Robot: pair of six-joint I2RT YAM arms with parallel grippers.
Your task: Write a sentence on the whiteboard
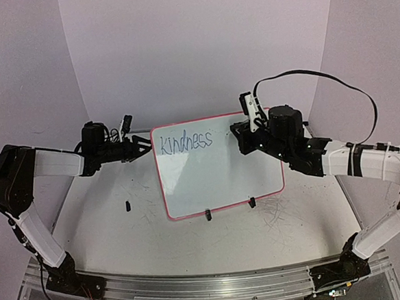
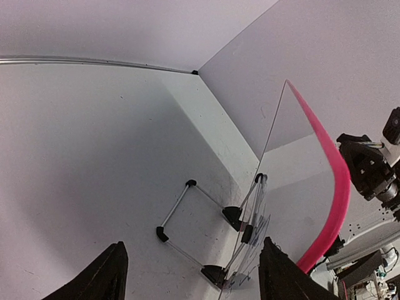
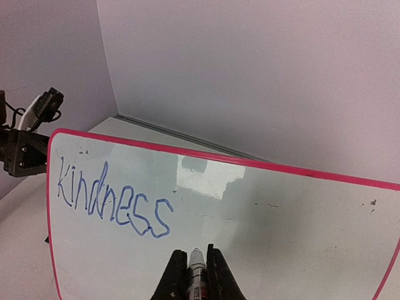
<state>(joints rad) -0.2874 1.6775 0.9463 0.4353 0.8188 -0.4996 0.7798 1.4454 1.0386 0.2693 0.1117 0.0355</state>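
The whiteboard (image 1: pixel 216 180) stands tilted at the table's middle, with a pink-red frame and two black clip feet. The sentence (image 1: pixel 186 143) reads only "Kindness" in blue at its top left; it also shows in the right wrist view (image 3: pixel 112 200). My right gripper (image 1: pixel 240 135) is at the board's upper right face, shut on a marker (image 3: pixel 197 272). The marker tip points at the bare board just right of the last "s". My left gripper (image 1: pixel 145 147) is at the board's upper left edge. In the left wrist view it (image 2: pixel 194 278) is open, with the board's thin edge (image 2: pixel 262 162) between the fingers.
A small black piece (image 1: pixel 128 206) lies on the tabletop left of the board. Grey scratch scribbles (image 1: pixel 280 216) mark the table at front right. The board's wire stand (image 2: pixel 181 212) rests behind it. Walls close in at the back and both sides.
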